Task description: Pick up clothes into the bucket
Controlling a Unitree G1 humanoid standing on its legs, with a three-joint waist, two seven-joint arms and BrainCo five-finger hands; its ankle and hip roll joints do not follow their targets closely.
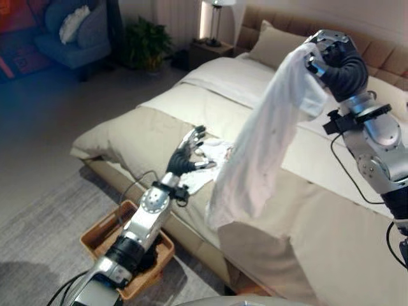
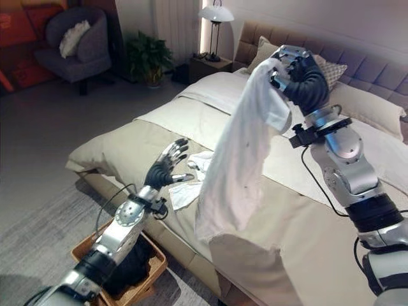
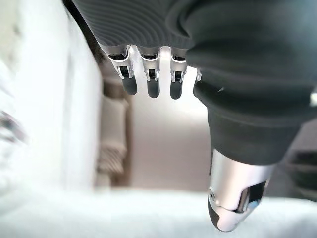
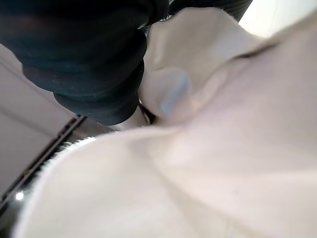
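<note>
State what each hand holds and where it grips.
Right hand clutches the white cloth garment by its top edge; left hand is open, holding nothing.

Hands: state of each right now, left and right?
Left hand: open, fingers spread above the bed, holding nothing.
Right hand: shut on the white garment, held up over the bed.

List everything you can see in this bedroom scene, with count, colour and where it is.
White garment: one, hanging from the raised right hand above the bed.
Small white cloth: one, crumpled on the bed by the left hand.
Basket: one, tan, on the floor beside the bed, dark clothes inside.
Bed: one, beige covers.
Pillows: beige, at the headboard.
Armchair: one, grey, far corner.
Plant: one, green.
Lamp: one, white, on the nightstand.
Right hand: clutching the garment.
Left hand: open over the bed.
</note>
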